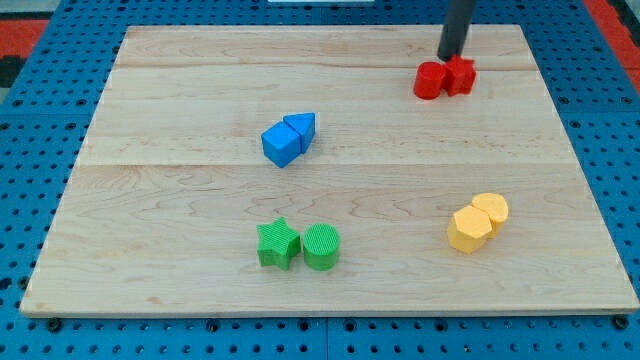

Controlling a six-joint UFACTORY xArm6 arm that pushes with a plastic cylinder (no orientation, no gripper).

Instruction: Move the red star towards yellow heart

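Two red blocks touch each other at the view's upper right. The right one looks like the red star (461,75); the left one is a rounder red block (429,81). My tip (447,58) sits just above them, at the seam between the two, touching or nearly touching their top edges. The rod rises out of the view's top. Two yellow blocks touch at the lower right. The upper right one looks like the yellow heart (492,208); the lower left one is a many-sided yellow block (468,230). The yellow pair lies well below the red pair.
A blue cube (281,144) and a blue triangle (301,127) touch at the board's middle left. A green star (278,244) and a green cylinder (322,247) sit side by side near the bottom. The wooden board (150,200) rests on a blue pegboard.
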